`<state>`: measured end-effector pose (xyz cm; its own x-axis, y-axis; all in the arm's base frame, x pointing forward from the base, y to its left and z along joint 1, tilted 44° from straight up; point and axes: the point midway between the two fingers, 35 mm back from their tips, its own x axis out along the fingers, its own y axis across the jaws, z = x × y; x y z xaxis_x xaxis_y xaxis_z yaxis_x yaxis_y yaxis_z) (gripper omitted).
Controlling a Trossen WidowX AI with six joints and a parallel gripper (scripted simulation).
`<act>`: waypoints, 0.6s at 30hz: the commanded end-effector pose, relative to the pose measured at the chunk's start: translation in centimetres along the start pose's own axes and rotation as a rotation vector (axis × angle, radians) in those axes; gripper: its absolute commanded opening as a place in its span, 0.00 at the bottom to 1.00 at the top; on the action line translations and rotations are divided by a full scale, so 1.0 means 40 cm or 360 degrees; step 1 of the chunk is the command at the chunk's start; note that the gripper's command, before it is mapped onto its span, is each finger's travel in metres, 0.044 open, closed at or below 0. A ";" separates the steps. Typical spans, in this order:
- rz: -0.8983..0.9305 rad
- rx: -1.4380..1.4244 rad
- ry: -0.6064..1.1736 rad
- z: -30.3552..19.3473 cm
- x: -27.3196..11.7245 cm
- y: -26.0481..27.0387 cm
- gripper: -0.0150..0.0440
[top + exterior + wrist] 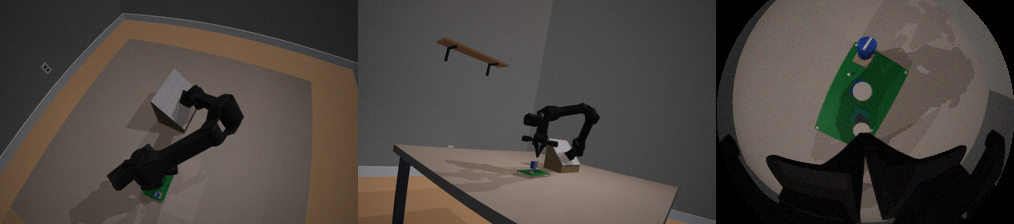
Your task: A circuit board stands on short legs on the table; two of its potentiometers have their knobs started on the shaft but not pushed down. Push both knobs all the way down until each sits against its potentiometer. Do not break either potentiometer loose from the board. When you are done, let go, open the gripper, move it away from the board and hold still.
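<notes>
The green circuit board (835, 111) (538, 173) (165, 185) stands on the table. In the wrist view it carries two white round knobs, one at its middle (861, 90) and one at its near end (861, 128). A taller blue part (866, 47) (534, 164) stands at the far end. My gripper (863, 137) (538, 155) is shut and empty, pointing straight down. It hangs a little above the board, with its tips over the near white knob and clear of it. In the top view my arm (182, 148) hides most of the board and both knobs.
The arm's wedge-shaped base block (169, 95) (557, 163) stands just behind the board. The table (585, 196) (255, 136) ends in a front edge to the left. A wall shelf (471, 52) hangs far off.
</notes>
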<state>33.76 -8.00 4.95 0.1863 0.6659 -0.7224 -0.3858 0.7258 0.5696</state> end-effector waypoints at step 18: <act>0.0010 0.0009 -0.0001 -0.001 0.028 0.003 0.25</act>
<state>33.82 -7.26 4.24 0.1823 0.6682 -0.7213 -0.3851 0.7235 0.5730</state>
